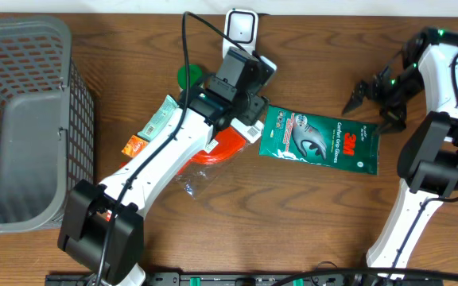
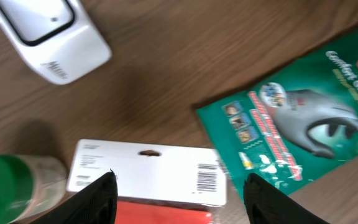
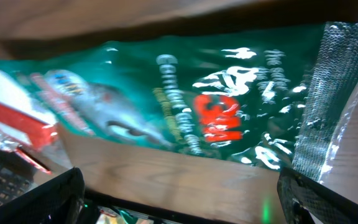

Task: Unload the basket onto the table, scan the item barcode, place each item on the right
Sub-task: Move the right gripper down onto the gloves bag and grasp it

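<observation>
Presently we list one green glove packet [image 1: 320, 141], flat on the table right of centre, white scanner [image 1: 242, 28] at upper centre. Left gripper [image 2: 179, 186], fingers apart, over a white barcoded card [image 2: 148, 171]. Right gripper [image 1: 370, 110], fingers wide and empty, upper right beside the packet.

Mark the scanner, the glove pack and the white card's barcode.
scanner [image 2: 55, 46], left wrist view, white housing.
glove pack [image 1: 318, 141], overhead view, printed front centre.
barcode [image 2: 208, 177], left wrist view, middle of stripes.
</observation>
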You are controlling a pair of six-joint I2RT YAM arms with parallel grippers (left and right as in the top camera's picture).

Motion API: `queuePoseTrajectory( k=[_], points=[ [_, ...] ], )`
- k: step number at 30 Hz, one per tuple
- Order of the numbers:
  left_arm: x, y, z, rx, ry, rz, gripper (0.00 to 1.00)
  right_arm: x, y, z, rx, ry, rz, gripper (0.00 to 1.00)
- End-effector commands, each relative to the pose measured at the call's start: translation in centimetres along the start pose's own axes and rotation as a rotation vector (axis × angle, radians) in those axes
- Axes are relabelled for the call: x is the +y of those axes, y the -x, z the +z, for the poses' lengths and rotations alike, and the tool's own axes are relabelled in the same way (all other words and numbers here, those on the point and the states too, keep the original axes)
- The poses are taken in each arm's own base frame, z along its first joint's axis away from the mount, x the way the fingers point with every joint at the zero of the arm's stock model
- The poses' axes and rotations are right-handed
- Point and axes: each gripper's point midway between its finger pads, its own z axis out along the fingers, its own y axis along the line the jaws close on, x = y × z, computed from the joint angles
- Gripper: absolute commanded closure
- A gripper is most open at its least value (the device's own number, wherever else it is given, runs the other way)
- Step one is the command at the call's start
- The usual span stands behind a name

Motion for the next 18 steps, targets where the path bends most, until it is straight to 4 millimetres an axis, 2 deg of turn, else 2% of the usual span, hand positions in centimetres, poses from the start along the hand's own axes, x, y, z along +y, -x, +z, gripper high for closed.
queuePoseTrajectory(
  k=[1,5,7,10,12,13,18],
  points=[
    [-0.4,0.1,-0.5,-0.004,-0.017,-0.031,0.34,-1.6,-0.5,1.0,0.033,0.006,0.02,0.04],
    [-0.5,-0.5,-0.3,0.021,-0.022,-0.068,0.32,-2.5,-0.8,2.4,0.062,0.008,0.029,0.07],
    [-0.7,-1.6,0.2,0.061,-0.027,-0.081,0.56,-2.1,-1.1,2.8,0.078,0.028,0.03,0.13],
    [-0.8,-3.2,1.3,0.119,-0.033,-0.112,0.88,-0.8,-1.4,3.0,0.089,0.083,-0.008,0.59],
    [-0.8,-4.0,2.1,0.146,-0.034,-0.133,0.93,0.1,-1.7,3.0,0.1,0.119,-0.017,0.9],
    [-0.8,-4.3,2.3,0.154,-0.033,-0.138,0.92,0.4,-1.8,3.0,0.106,0.128,-0.018,0.97],
    [0.6,-4.9,2.8,0.172,0.039,-0.14,0.92,2.0,-2.8,3.6,0.141,0.129,-0.045,0.99]
  ],
)
